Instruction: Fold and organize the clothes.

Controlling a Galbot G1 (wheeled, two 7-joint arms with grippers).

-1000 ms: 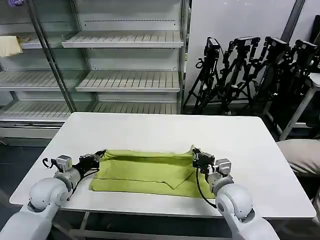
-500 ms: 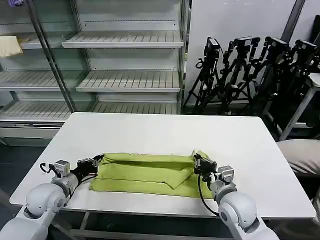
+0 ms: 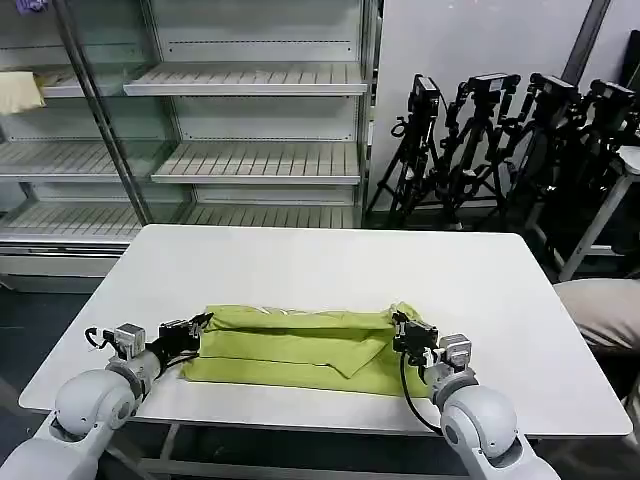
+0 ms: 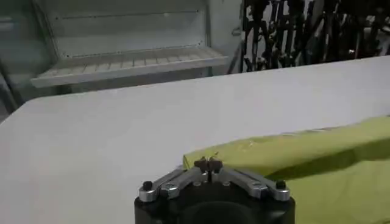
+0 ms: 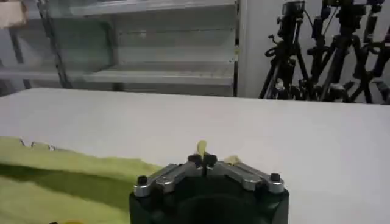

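Observation:
The clothes are one lime yellow-green T-shirt (image 3: 300,345), folded into a long band across the near half of the white table (image 3: 330,265). My left gripper (image 3: 203,323) is shut on the shirt's left far corner; in the left wrist view the fabric (image 4: 317,152) runs away from the closed left gripper (image 4: 208,163). On the other end, my right gripper (image 3: 400,322) is shut on the far corner, and a small tuft of the green cloth (image 5: 201,147) sticks out above the right gripper (image 5: 202,160). Both grippers hover just above the tabletop.
Empty metal shelving (image 3: 250,120) stands behind the table. A cluster of black tripods (image 3: 500,130) fills the back right. A person's beige-trousered leg is off the table's right edge. Bare tabletop lies beyond the shirt.
Both grippers have drawn the shirt's far edge toward me and lower, bringing the upper layer further over the lower one. The band now looks narrower.

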